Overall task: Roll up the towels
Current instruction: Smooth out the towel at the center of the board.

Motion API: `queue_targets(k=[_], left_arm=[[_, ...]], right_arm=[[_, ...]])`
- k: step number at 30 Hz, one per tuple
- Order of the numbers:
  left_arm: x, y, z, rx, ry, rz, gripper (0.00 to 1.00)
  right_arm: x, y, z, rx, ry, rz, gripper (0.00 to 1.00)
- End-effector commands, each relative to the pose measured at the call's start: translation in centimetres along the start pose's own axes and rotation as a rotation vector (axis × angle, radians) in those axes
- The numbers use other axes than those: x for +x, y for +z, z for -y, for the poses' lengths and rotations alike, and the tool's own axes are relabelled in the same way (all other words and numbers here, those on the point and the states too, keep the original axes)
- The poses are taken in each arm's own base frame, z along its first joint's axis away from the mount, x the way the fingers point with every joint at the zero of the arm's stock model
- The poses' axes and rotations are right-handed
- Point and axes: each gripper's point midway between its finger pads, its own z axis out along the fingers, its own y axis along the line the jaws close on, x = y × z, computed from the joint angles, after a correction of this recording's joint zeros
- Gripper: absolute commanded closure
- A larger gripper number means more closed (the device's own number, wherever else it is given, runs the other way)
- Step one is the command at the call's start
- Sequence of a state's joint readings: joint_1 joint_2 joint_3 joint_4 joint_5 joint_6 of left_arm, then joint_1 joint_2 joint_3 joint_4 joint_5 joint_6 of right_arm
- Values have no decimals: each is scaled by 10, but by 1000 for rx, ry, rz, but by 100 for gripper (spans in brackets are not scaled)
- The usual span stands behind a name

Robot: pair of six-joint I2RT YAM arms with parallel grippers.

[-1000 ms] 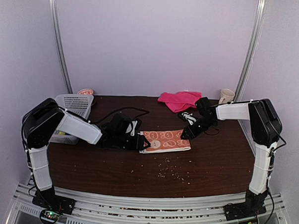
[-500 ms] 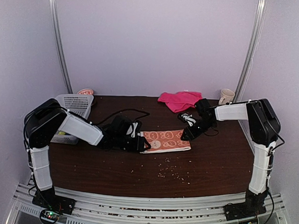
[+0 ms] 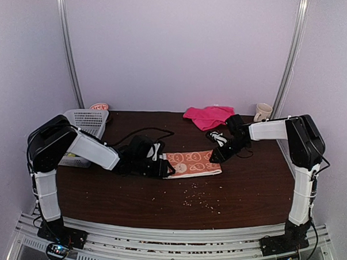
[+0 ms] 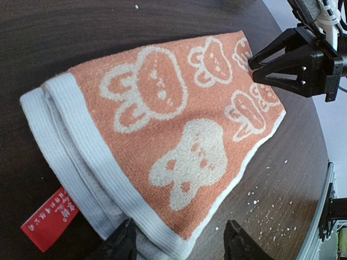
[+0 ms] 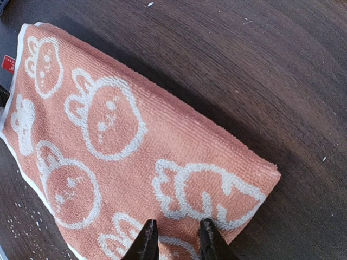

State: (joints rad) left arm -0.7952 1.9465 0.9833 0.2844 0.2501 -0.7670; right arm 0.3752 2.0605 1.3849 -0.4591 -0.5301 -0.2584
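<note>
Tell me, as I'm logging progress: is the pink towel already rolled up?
No, the pink towel lies in a loose, crumpled heap at the far edge of the table.

The orange towel (image 4: 162, 135) is straddled by the left gripper (image 4: 179, 245) and has the parted fingers of the right gripper (image 4: 252, 68) over its right end.
</note>
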Motion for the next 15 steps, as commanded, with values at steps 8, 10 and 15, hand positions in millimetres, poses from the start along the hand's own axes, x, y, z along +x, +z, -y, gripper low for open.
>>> queue_targets(k=[8,10,15], left_arm=[[21,11,-30,-151,25,-66,50],[28,15,-38,-180,28,-87,53],[41,19,-54,-243,38,-123,62]], right_arm=[[9,12,9,34,13,-38,73],[8,12,9,30,13,-37,75],[8,12,8,28,14,-38,77]])
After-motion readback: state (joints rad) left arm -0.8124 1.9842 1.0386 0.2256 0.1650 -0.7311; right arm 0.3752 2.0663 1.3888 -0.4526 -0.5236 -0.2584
